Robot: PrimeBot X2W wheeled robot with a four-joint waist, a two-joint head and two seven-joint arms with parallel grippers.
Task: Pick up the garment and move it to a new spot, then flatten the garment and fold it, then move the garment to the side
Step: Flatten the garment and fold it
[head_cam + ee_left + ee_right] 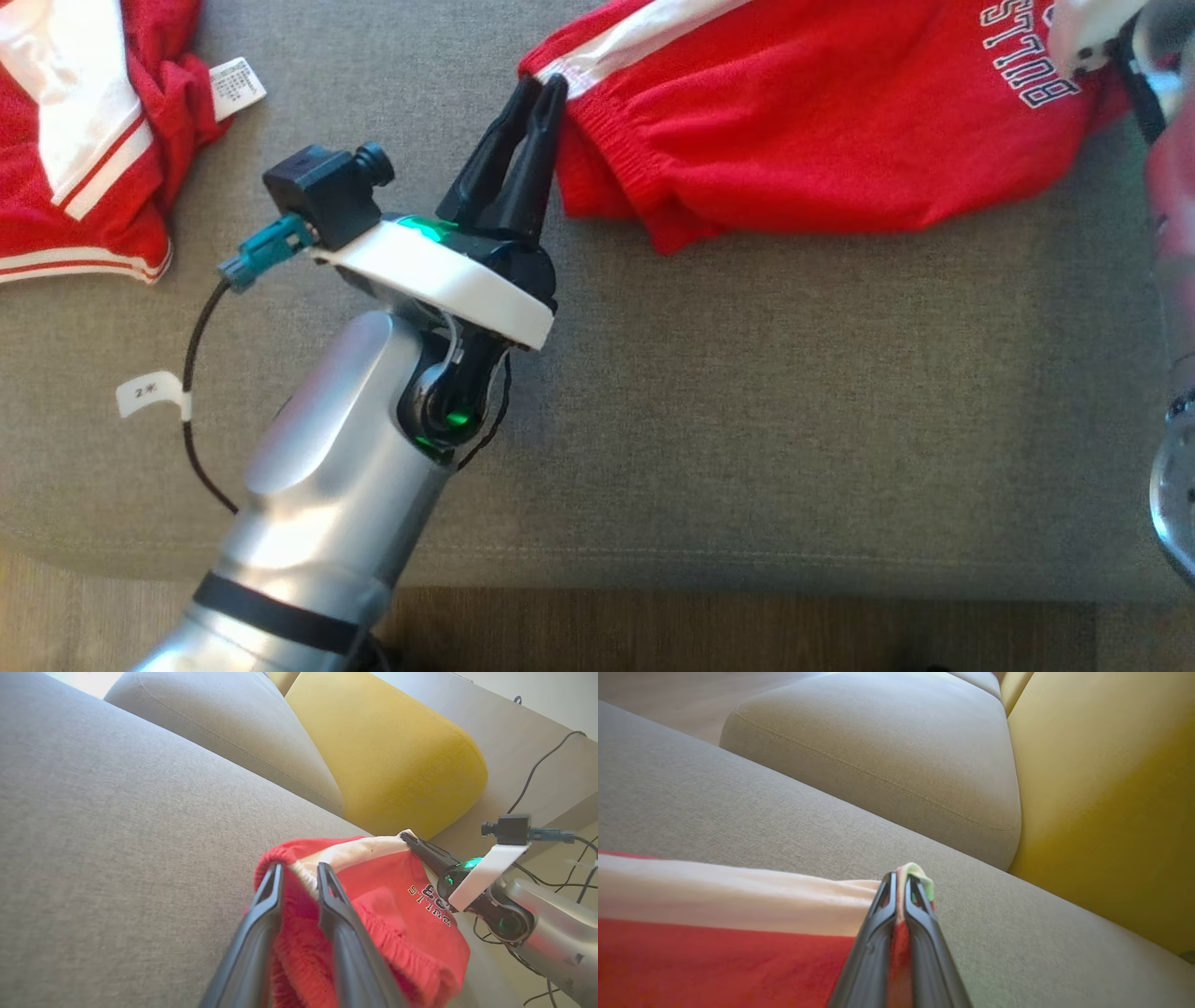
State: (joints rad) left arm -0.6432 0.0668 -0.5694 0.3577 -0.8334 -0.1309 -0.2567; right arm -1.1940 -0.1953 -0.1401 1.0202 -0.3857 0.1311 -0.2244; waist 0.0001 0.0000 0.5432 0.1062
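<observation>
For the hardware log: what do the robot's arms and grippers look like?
Left gripper: two long black tapered fingers, white collar plate, green lights, black camera with teal plug, tagged black cable, silver forearm with a black band. Right gripper looks alike.

My left gripper (546, 86) is letting go of the red garment (822, 140) at its left corner, beside the white stripe. I see another red cloth (84, 121) well to the garment's left.

Bright, warm daylight throughout. Glare washes out the far sofa cushion (887, 718) in both wrist views, and the garment (411, 961) blurs near the left wrist view's bottom edge.
</observation>
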